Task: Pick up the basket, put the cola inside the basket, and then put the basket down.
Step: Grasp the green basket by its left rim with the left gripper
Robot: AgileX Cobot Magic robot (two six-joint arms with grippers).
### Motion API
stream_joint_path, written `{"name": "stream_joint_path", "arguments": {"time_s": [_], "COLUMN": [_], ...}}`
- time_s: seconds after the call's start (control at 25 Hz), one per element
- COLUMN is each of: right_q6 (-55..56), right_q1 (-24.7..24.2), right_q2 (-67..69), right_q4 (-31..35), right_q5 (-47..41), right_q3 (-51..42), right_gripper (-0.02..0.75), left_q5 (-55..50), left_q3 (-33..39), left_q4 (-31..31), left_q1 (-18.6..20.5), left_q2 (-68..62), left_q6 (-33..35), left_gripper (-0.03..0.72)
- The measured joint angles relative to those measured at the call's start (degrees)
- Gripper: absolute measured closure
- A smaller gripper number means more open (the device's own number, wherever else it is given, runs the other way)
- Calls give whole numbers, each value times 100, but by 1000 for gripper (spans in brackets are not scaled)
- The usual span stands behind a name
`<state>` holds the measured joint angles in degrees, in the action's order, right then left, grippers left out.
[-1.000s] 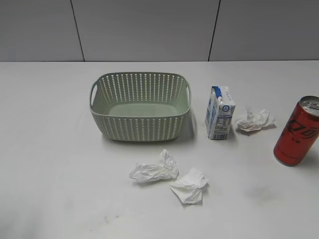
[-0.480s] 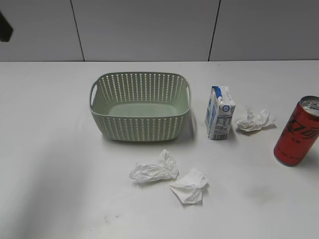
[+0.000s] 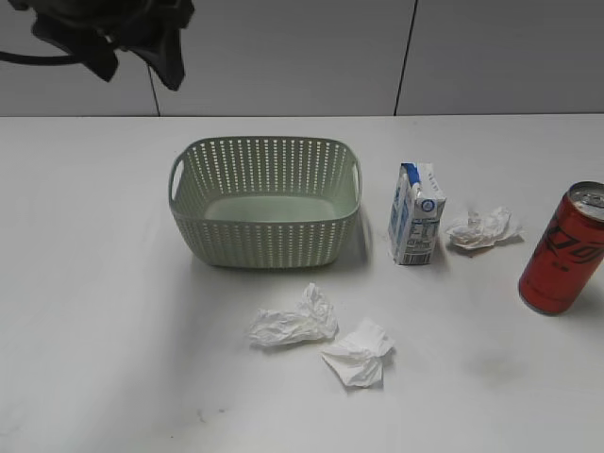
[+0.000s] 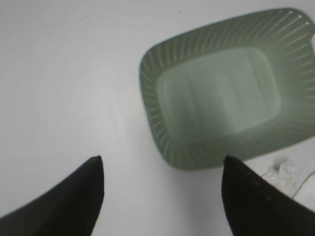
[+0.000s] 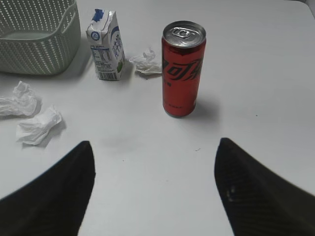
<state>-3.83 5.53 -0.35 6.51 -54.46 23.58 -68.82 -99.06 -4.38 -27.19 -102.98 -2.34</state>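
The basket [image 3: 265, 201] is sitting upright on the white tabletop [image 3: 104, 311], centre-left in the exterior view, w/ nothing in it and a cut-out handle at each short end. Bare tabletop is lying open to its left and behind it. Just beside its right end a blue-and-white milk carton [image 3: 415, 214] is standing, not touching it. Near its front edge two crumpled tissues [image 3: 293, 323] [image 3: 360, 353] are lying; a third [image 3: 482, 228] is lying right of the carton.

The cola [image 3: 561, 249] is standing upright at the far right edge of the view, well apart from the basket, w/ free room in front of it.

The left gripper [image 4: 162, 164] is hanging above the basket's left end, jaws spread wide, holding nothing. The right gripper [image 5: 153, 147] is held still well back from the cola [image 5: 183, 68], jaws likewise wide and empty.
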Motion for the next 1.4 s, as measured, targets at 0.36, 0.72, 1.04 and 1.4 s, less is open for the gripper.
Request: {"name": "stream_joint_path", "arguments": {"time_s": [0.36, 0.72, 1.04, 1.4], "right_q6": [0, 0, 0, 0], "right_q1": [0, 0, 0, 0], "right_q2": [0, 0, 0, 0], "right_q4": [0, 0, 0, 0], "right_q5": [0, 0, 0, 0], "right_q3": [0, 0, 0, 0], "right_gripper": [153, 153, 153, 153], "left_q5": [17, 380, 722, 791], "left_q3": [-190, -214, -251, -256], "left_q4": [503, 610, 518, 438], "left_q1": [-24, -24, -24, -24], "left_q2": [-1198, -1916, -2398, -2566], "left_q6": [-237, -347, -572, -971], "left_gripper": [121, 121, 121, 203]}}
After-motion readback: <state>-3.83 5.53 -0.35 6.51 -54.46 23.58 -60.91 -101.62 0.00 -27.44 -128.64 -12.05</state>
